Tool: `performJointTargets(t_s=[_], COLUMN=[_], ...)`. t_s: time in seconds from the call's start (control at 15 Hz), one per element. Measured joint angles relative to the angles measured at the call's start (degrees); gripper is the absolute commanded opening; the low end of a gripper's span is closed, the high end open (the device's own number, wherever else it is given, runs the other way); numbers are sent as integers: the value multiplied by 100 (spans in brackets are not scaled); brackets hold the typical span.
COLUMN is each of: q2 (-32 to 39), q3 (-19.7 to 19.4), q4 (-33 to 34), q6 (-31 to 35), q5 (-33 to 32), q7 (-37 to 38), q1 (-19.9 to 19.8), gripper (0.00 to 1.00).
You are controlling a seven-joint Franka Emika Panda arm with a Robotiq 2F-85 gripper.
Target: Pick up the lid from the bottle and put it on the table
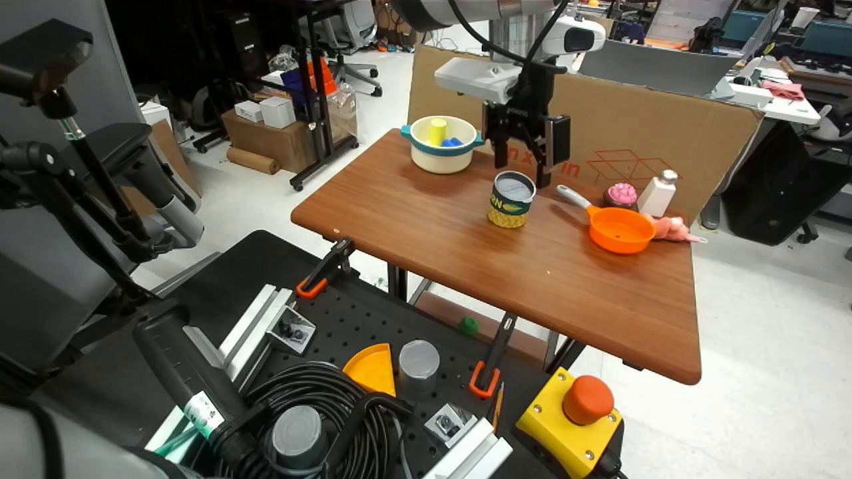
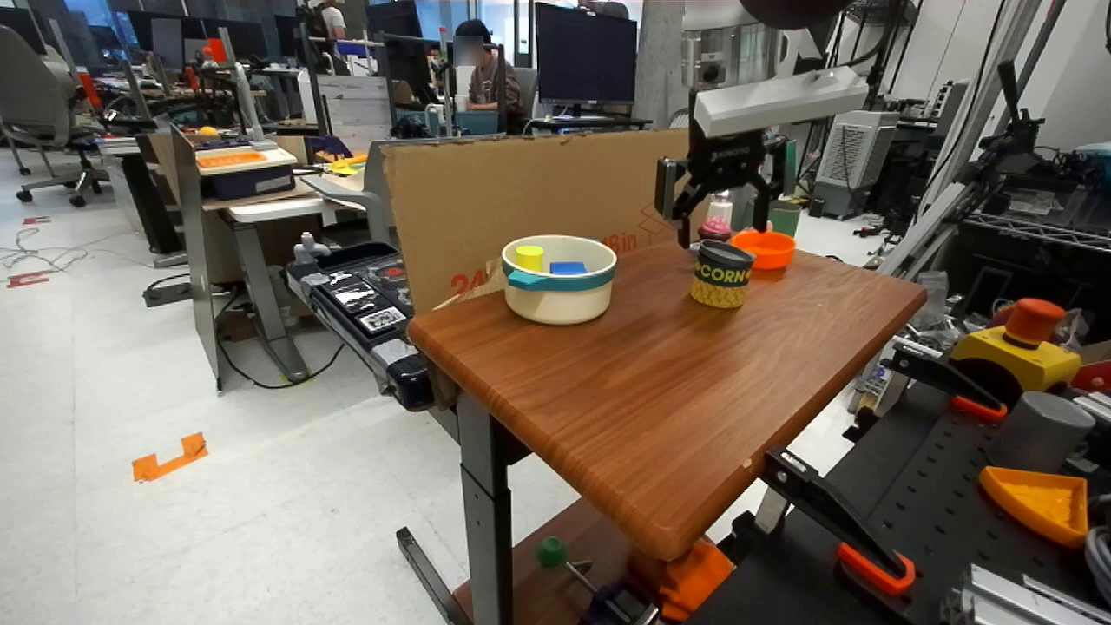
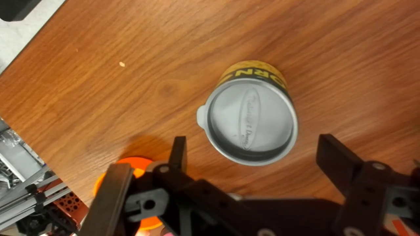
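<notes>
Grey lid (image 3: 252, 118) sits on the corn can (image 1: 508, 211), jaws parted nearby

The step in hand looks like the approach: the lid is seated on the corn can, which stands upright on the wooden bench (image 1: 432, 213). The jaws hang close to the lid, released and holding nothing, spread widely enough, it seems, to straddle it. The next move likely calls for centring over the lid, lowering evenly and closing on its edge alone, lest the corn can lift too.
</notes>
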Motion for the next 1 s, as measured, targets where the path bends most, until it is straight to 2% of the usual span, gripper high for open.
performJointTargets(t_s=[0.07,0.13,0.67,0.8,1.0], q2=[0,0,5,6,6], q3=[0,0,0,0,0], q4=[0,0,-1,0,-1], q6=[0,0,-47,-47,-57], q5=[-3,-7,-30,-31,-31], q7=[1,2,1,1,2], q1=[4,7,21,28,33], gripper=[79,74,12,0,0])
